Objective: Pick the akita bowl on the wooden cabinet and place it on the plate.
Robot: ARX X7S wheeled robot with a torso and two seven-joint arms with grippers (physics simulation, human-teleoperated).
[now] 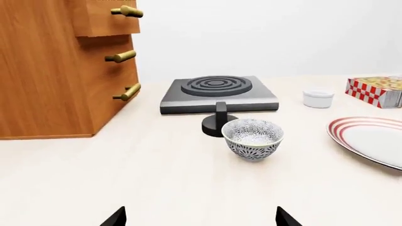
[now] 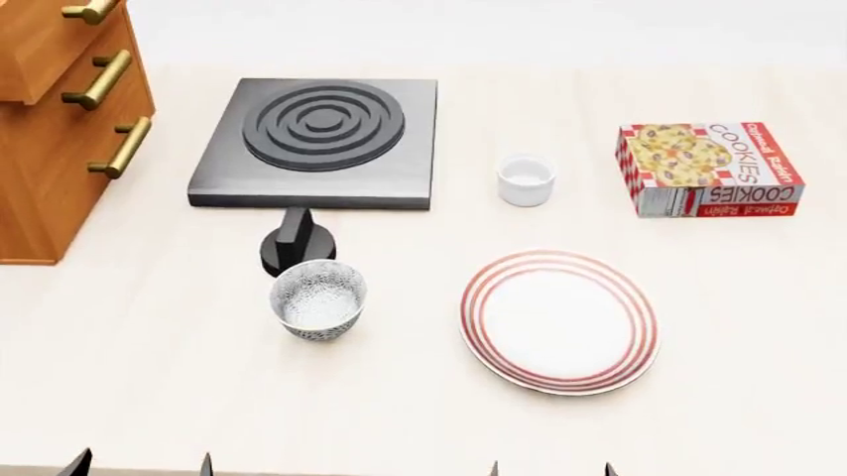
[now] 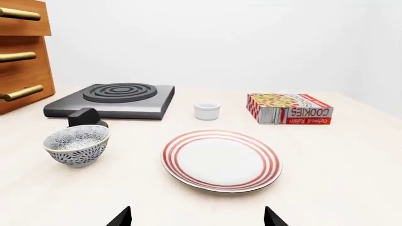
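Note:
The wooden cabinet point(image 2: 40, 149) stands at the far left; its top is out of view, so the akita bowl on it is out of view. A speckled white bowl point(image 2: 317, 297) sits upright on the table in front of the stove knob. The plate point(image 2: 560, 319), white with red rings, lies bare to the bowl's right. My left gripper point(image 2: 142, 466) is open at the near table edge, well short of the speckled bowl point(image 1: 253, 137). My right gripper point(image 2: 550, 469) is open too, just short of the plate point(image 3: 221, 160). Neither holds anything.
A grey stove plate point(image 2: 317, 139) lies behind the bowl, its black knob point(image 2: 294, 243) almost touching the bowl. A small white ramekin point(image 2: 526, 180) and a cookie box point(image 2: 708, 169) stand behind the plate. The cabinet's brass handles point(image 1: 122, 56) stick out toward the stove.

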